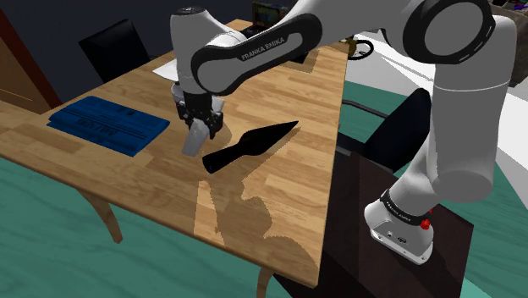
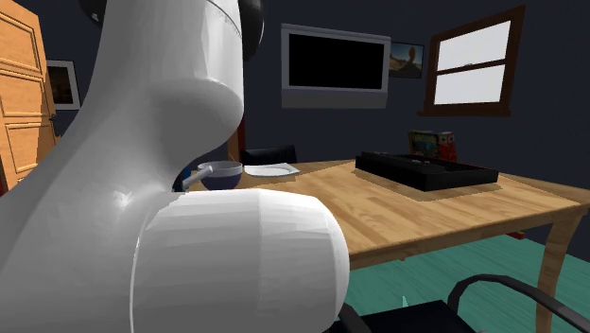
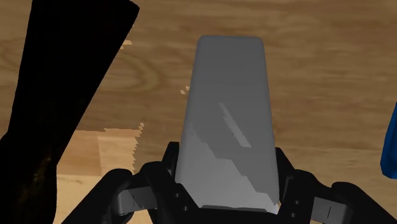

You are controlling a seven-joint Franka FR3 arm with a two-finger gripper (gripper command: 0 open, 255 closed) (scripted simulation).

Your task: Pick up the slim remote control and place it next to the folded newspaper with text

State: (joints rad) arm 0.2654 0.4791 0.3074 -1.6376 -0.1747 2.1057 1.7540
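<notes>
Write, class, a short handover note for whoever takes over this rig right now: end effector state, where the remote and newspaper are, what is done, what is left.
End effector: shut on the slim grey remote, over the wooden table.
Remote: clasped at one end, the free end pointing down at the table, between the blue folded newspaper and a black pointed object.
Newspaper: flat on the table, toward the shoulder view's left.
Done: grasp.
Left: carry the remote to the newspaper, set it beside it, release.
</notes>
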